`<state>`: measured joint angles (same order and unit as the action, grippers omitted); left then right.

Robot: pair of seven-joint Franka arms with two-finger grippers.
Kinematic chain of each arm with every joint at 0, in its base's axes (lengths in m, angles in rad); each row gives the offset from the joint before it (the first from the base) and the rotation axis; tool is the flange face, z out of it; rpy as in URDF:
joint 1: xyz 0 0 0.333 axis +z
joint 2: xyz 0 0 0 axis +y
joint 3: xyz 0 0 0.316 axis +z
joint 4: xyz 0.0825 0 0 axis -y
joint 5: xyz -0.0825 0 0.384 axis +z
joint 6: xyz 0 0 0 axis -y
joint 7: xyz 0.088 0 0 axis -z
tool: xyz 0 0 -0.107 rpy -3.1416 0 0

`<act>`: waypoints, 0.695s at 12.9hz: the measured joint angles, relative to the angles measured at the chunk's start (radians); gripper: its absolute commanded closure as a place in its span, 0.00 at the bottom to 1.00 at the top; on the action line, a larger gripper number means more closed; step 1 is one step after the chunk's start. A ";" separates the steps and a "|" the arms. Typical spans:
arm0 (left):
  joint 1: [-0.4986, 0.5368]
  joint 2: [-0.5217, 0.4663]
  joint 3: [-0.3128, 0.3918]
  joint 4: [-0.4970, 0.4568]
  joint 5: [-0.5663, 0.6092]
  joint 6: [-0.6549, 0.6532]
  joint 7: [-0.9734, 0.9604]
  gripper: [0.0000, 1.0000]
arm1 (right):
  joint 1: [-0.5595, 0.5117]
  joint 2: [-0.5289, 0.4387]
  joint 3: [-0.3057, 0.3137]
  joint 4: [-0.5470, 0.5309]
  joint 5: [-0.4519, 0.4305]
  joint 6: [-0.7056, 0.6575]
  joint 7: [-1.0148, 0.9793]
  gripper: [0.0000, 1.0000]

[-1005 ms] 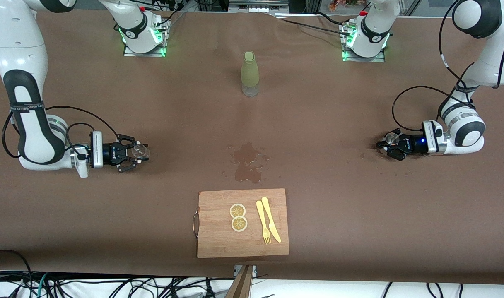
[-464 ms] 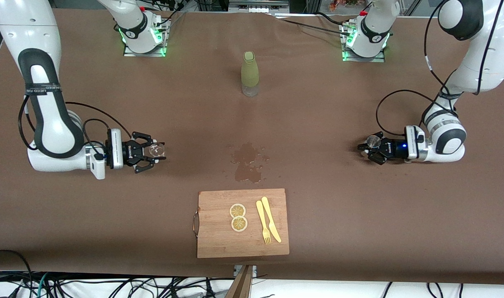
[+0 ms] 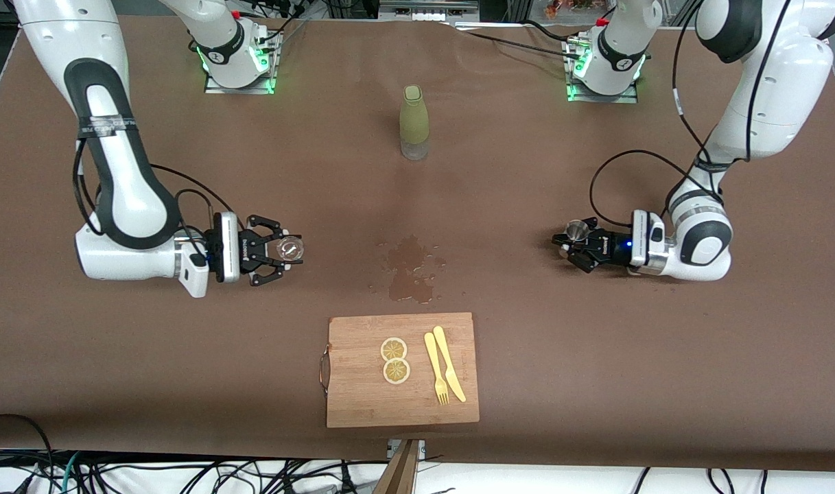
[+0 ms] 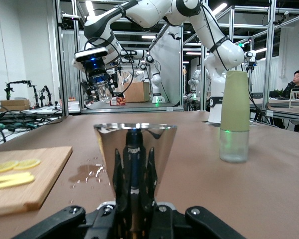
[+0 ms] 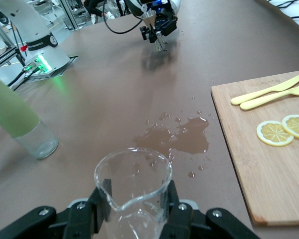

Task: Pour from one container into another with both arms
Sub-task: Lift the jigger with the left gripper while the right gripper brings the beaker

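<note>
my left gripper (image 3: pixel 573 241) is clamped on a small shiny metal cup (image 4: pixel 135 149) that flares upward, held upright in the air over the brown table at my left arm's end. my right gripper (image 3: pixel 280 252) is clamped on a clear glass beaker (image 5: pixel 132 185) with a pour spout, upright, over the table at my right arm's end.

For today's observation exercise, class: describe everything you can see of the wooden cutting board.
The cutting board is a light brown wooden rectangle with visible grain and a metal handle on the edge toward the right arm's end. It lies flat on the brown table, nearer the front camera than the wet spill. On it rest two lemon slices and a yellow plastic fork and knife. Neither claw touches it.
</note>
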<state>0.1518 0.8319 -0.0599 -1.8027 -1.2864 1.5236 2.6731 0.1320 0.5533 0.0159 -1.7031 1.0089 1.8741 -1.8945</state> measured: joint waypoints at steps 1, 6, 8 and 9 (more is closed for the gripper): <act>-0.025 0.000 0.000 0.000 -0.015 0.013 0.000 1.00 | 0.019 -0.004 0.003 0.000 0.000 0.019 0.036 0.87; -0.132 0.000 0.001 0.000 -0.123 0.090 -0.007 1.00 | 0.102 -0.038 0.016 0.000 -0.064 0.093 0.265 0.87; -0.177 0.000 0.001 0.000 -0.172 0.119 -0.012 1.00 | 0.128 -0.047 0.031 0.000 -0.106 0.134 0.366 0.87; -0.197 0.000 0.002 0.000 -0.194 0.133 -0.017 1.00 | 0.142 -0.048 0.037 0.000 -0.124 0.154 0.415 0.87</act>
<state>-0.0457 0.8317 -0.0583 -1.8028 -1.4805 1.6569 2.6561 0.2744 0.5050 0.0531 -1.7031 0.8844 2.0283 -1.4796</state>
